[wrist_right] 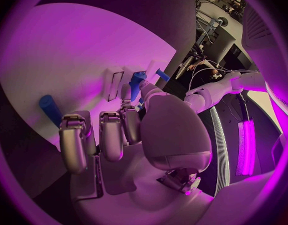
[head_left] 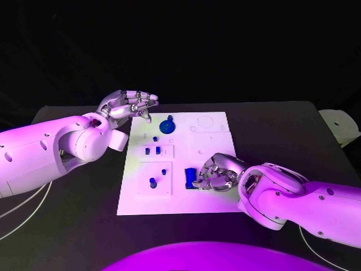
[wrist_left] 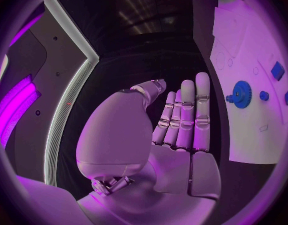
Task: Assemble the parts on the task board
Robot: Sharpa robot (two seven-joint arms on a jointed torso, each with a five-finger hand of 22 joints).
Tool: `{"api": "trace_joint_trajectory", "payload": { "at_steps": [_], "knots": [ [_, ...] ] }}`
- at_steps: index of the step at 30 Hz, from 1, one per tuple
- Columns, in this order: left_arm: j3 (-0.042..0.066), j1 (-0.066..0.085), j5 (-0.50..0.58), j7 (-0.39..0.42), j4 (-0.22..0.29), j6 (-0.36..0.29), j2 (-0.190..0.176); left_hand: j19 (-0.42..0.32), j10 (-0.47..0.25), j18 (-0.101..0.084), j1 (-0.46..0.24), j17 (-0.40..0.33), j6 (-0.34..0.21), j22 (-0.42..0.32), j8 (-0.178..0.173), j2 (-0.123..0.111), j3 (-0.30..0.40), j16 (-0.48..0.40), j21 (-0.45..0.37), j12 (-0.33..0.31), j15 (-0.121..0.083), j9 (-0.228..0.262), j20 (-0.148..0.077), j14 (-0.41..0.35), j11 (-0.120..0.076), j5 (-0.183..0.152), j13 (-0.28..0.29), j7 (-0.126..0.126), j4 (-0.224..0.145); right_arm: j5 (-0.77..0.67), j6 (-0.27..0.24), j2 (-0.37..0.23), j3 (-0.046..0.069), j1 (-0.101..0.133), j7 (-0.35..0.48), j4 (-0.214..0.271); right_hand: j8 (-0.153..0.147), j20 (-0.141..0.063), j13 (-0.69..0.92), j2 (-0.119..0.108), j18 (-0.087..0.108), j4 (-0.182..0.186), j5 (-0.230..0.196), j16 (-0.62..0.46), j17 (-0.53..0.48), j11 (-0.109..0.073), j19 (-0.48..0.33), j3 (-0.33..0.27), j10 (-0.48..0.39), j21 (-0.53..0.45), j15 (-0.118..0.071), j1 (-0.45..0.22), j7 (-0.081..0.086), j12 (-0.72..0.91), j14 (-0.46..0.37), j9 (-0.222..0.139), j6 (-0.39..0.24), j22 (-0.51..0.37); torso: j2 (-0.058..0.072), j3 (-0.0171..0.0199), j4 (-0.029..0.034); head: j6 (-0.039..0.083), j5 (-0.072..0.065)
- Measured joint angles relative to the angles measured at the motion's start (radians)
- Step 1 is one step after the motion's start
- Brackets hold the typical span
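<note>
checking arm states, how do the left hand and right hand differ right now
The left hand is raised at the far left corner of the white board, off its edge; the right hand is low over the board's near right part. The left hand holds nothing, fingers extended side by side; the right hand's fingers curl at a blue block, though a firm grip is unclear. Both are silver hands on white arms.

The task board point(head_left: 217, 197) lies mid-table point(head_left: 75, 226), with a gear point(head_left: 167, 126) at its far end.

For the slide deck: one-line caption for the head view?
Right hand on a blue part on the task board; left hand raised, holding nothing, beside the blue gear.
</note>
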Motion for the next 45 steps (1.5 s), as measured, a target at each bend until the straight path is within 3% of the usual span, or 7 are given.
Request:
{"api": "trace_joint_trajectory", "payload": {
  "at_steps": [13, 19, 23, 28, 31, 38, 45],
  "knots": [
    [0.000, 0.000, 0.000, -0.001, -0.001, 0.000, -0.001, 0.000, -0.004, 0.000, -0.004, -0.001, 0.000, 0.000, 0.000, 0.004, 0.000, 0.000, 0.000, 0.000, 0.000, 0.000, 0.000, 0.000, -0.004, 0.000, 0.000, 0.000, 0.000, -0.001, -0.002, -0.018, 0.000, -0.001, 0.009, 0.009, 0.005, 0.000, 0.000, -0.009, 0.000, 0.008, 0.001, 0.004, 0.001, 0.000, 0.000, -0.008, 0.000, 0.000, 0.000, -0.009, 0.000, 0.000, 0.000, 0.000, 0.000, 0.001, 0.000, 0.0003, 0.0006, -0.002, 0.004],
    [-0.001, 0.000, 0.000, -0.002, -0.001, 0.000, -0.003, 0.000, -0.004, 0.000, -0.004, -0.001, 0.000, 0.000, 0.000, 0.004, 0.000, 0.000, 0.000, 0.000, 0.000, 0.000, 0.000, 0.000, -0.004, 0.000, 0.000, 0.000, 0.000, 0.000, -0.032, -0.079, 0.000, 0.003, 0.032, 0.051, -0.001, 0.000, 0.000, -0.017, 0.000, 0.013, 0.024, 0.004, 0.001, 0.000, 0.000, -0.003, 0.000, 0.000, 0.000, -0.001, 0.011, 0.000, 0.000, -0.004, -0.011, 0.001, 0.000, 0.0001, -0.0011, -0.001, 0.004],
    [-0.001, 0.000, 0.000, -0.002, 0.000, 0.000, -0.003, 0.000, -0.004, 0.000, -0.004, -0.001, 0.000, 0.000, 0.000, 0.004, 0.000, 0.000, 0.000, 0.000, 0.000, 0.000, 0.000, 0.000, -0.004, 0.000, 0.000, 0.000, 0.000, 0.000, -0.063, -0.133, 0.002, 0.018, 0.052, 0.074, -0.012, 0.000, 0.000, -0.024, 0.000, 0.014, 0.028, 0.004, 0.001, 0.000, 0.000, -0.003, 0.000, 0.000, 0.000, 0.005, 0.015, -0.007, 0.000, -0.008, -0.024, 0.001, -0.001, 0.0000, -0.0022, 0.001, 0.000],
    [-0.002, 0.000, 0.000, -0.001, 0.001, 0.000, -0.004, 0.000, -0.007, 0.000, -0.014, -0.002, -0.005, -0.002, 0.001, 0.007, -0.004, 0.002, -0.007, 0.008, -0.002, 0.000, 0.000, -0.002, 0.000, 0.000, 0.000, -0.005, 0.004, -0.021, -0.075, -0.204, 0.004, 0.037, 0.065, 0.073, -0.040, 0.000, 0.000, -0.030, 0.000, 0.029, 0.012, 0.004, 0.001, 0.009, 0.000, -0.010, 0.002, 0.000, 0.000, 0.000, 0.031, 0.022, 0.000, -0.021, -0.050, 0.001, -0.002, -0.0016, -0.0029, 0.005, -0.010],
    [-0.002, 0.000, 0.001, 0.001, 0.002, 0.000, -0.004, 0.000, -0.007, 0.000, -0.028, -0.002, -0.005, -0.006, 0.005, 0.002, -0.012, 0.005, -0.010, 0.014, -0.002, 0.001, 0.000, -0.002, 0.000, 0.000, 0.000, -0.005, 0.012, -0.047, -0.074, -0.241, 0.004, 0.040, 0.067, 0.065, -0.042, 0.000, 0.000, -0.038, 0.000, 0.037, 0.016, 0.004, 0.001, 0.013, 0.000, -0.018, -0.002, 0.000, 0.008, -0.007, 0.031, 0.025, 0.000, -0.022, -0.051, 0.001, -0.002, -0.0018, -0.0035, 0.008, -0.018],
    [-0.002, 0.000, 0.001, 0.006, 0.004, -0.001, -0.006, 0.000, -0.007, 0.000, -0.029, -0.002, -0.005, -0.006, 0.005, 0.002, -0.013, 0.005, -0.012, 0.014, -0.002, 0.001, 0.000, -0.002, 0.000, 0.000, 0.000, -0.005, 0.013, -0.124, -0.068, -0.284, 0.002, 0.028, 0.061, 0.059, -0.042, 0.000, 0.000, -0.038, 0.000, 0.034, 0.022, 0.008, 0.000, 0.013, 0.000, -0.021, -0.002, 0.000, 0.008, -0.007, 0.031, 0.025, 0.000, -0.022, -0.050, 0.000, -0.002, -0.0019, -0.0051, 0.011, -0.032],
    [-0.002, 0.000, 0.002, 0.009, 0.005, 0.000, -0.005, 0.000, -0.011, 0.000, -0.029, -0.002, -0.005, -0.007, 0.005, 0.002, -0.013, 0.005, -0.012, 0.014, -0.002, 0.001, 0.000, -0.002, -0.003, 0.000, 0.000, -0.005, 0.013, -0.176, -0.057, -0.260, 0.001, 0.002, 0.038, 0.044, -0.042, 0.000, 0.001, -0.037, 0.000, 0.032, 0.022, 0.008, 0.000, 0.013, 0.000, -0.024, -0.002, 0.000, 0.008, -0.008, 0.031, 0.025, 0.000, -0.022, -0.050, 0.000, -0.003, -0.0022, -0.0036, 0.012, -0.033]
  ]
}}
